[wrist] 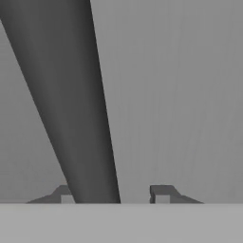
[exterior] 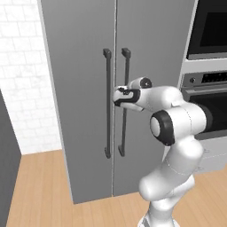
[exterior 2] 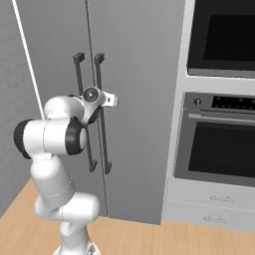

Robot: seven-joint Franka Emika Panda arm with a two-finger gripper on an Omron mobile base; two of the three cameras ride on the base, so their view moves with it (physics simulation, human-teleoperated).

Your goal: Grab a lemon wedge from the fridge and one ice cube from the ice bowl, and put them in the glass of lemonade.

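Pale wood flooring and a white tiled wall frame the fridge, a tall matte grey cabinet whose two doors are both shut, so nothing of its inside can be seen. To the right of the fridge stands a black wall oven with drawers beneath it. Two long dark bar handles run down the middle of the fridge, side by side; the gripper is at the right handle, about halfway down its length. Seen from the hand, that handle crosses between the finger tips – it lies against the left tip, with a gap to the right one, so the claw is partly closed around the bar but not pinching it.
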